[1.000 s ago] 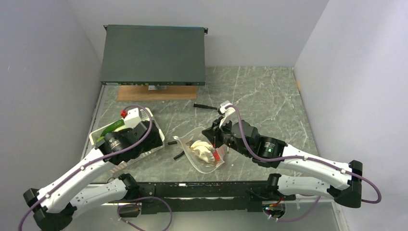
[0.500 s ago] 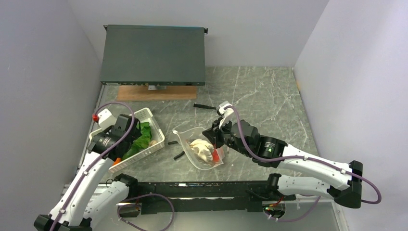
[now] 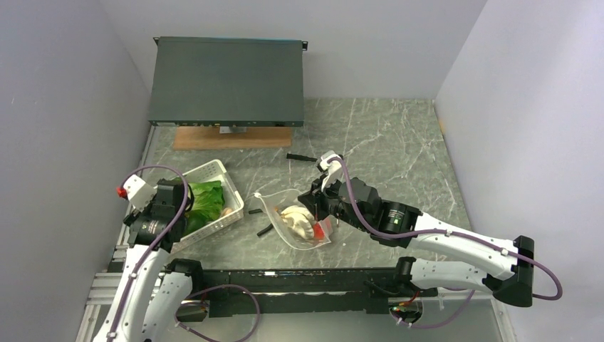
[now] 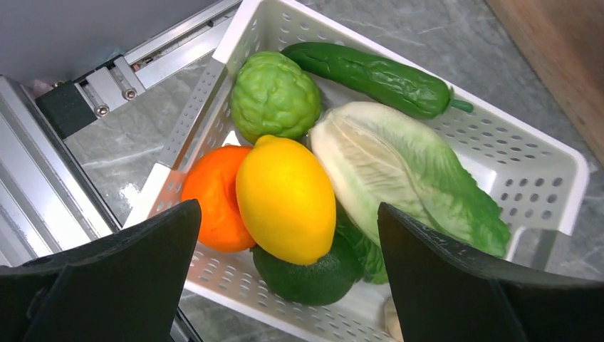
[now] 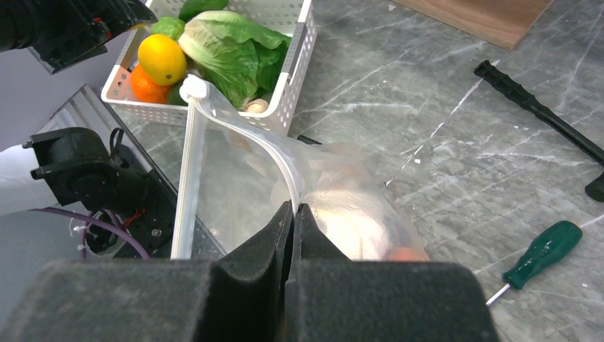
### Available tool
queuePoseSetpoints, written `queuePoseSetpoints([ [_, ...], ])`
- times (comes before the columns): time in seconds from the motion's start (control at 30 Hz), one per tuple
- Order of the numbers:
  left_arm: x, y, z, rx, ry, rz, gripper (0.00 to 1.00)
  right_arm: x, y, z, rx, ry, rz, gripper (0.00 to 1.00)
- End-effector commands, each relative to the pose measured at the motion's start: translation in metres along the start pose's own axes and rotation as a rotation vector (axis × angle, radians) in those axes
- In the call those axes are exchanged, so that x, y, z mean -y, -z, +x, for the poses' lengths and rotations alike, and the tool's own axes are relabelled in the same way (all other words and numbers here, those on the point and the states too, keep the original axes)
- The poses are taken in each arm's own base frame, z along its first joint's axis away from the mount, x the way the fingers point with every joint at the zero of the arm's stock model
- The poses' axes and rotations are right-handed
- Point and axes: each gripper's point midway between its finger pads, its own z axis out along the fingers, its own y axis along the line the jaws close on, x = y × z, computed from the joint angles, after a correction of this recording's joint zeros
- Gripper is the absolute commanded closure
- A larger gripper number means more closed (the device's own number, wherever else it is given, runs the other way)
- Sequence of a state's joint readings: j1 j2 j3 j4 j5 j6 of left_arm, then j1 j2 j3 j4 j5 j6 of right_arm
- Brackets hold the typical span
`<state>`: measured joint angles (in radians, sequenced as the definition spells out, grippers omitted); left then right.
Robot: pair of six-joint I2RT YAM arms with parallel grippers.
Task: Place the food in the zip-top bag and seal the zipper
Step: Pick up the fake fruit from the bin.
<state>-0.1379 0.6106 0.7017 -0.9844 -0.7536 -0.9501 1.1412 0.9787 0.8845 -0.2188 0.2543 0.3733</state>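
Observation:
The zip-top bag [image 3: 288, 214] lies open on the table with a white mushroom cluster [image 3: 298, 219] and a red piece [image 3: 324, 229] inside. My right gripper [image 3: 318, 206] is shut on the bag's mouth edge [image 5: 293, 210] and holds one zipper strip [image 5: 278, 165] up. The other strip [image 5: 186, 164] hangs apart from it. My left gripper [image 4: 287, 214] is open and empty above the white basket [image 4: 541, 139]. The basket holds a lemon [image 4: 285, 196], an orange [image 4: 212, 192], a bumpy green ball [image 4: 274, 96], a cucumber [image 4: 370, 75], lettuce [image 4: 399, 171] and a dark green fruit [image 4: 306, 274].
A dark flat box [image 3: 226, 82] sits on a wooden board [image 3: 231, 137] at the back. A black tool [image 5: 527, 103] lies behind the bag and a green-handled screwdriver [image 5: 541, 246] right of it. Two small black pieces [image 3: 263, 230] lie between the basket and the bag. Walls close both sides.
My left arm has pulled back to the left, so the food in the basket now shows. My right gripper still holds the bag's edge, nearly unmoved.

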Motion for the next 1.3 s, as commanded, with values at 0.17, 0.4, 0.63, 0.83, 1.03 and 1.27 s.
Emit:
queuePoseSetpoints([
  [0.17,-0.005,-0.024,0.014,-0.042,-0.001,-0.074,0.0,-0.004,0.002,-0.018,0.055,-0.003,-0.016,1.0],
  [0.4,-0.006,-0.032,0.026,-0.049,0.048,-0.082,0.04,-0.006,-0.002,-0.018,0.038,0.009,-0.018,1.0],
  [0.63,-0.012,-0.035,0.027,0.003,0.121,-0.077,0.16,-0.001,-0.002,-0.02,0.047,0.011,-0.001,1.0],
  [0.83,-0.016,-0.034,0.017,0.058,0.145,-0.076,0.22,-0.002,0.001,-0.021,0.061,0.013,-0.015,1.0],
  [1.03,-0.019,-0.037,0.025,0.038,0.133,-0.091,0.13,0.0,0.0,-0.021,0.054,0.015,-0.006,1.0],
  [1.27,-0.015,-0.046,0.038,0.002,0.103,-0.1,0.03,-0.003,-0.002,-0.02,0.045,0.017,-0.014,1.0],
])
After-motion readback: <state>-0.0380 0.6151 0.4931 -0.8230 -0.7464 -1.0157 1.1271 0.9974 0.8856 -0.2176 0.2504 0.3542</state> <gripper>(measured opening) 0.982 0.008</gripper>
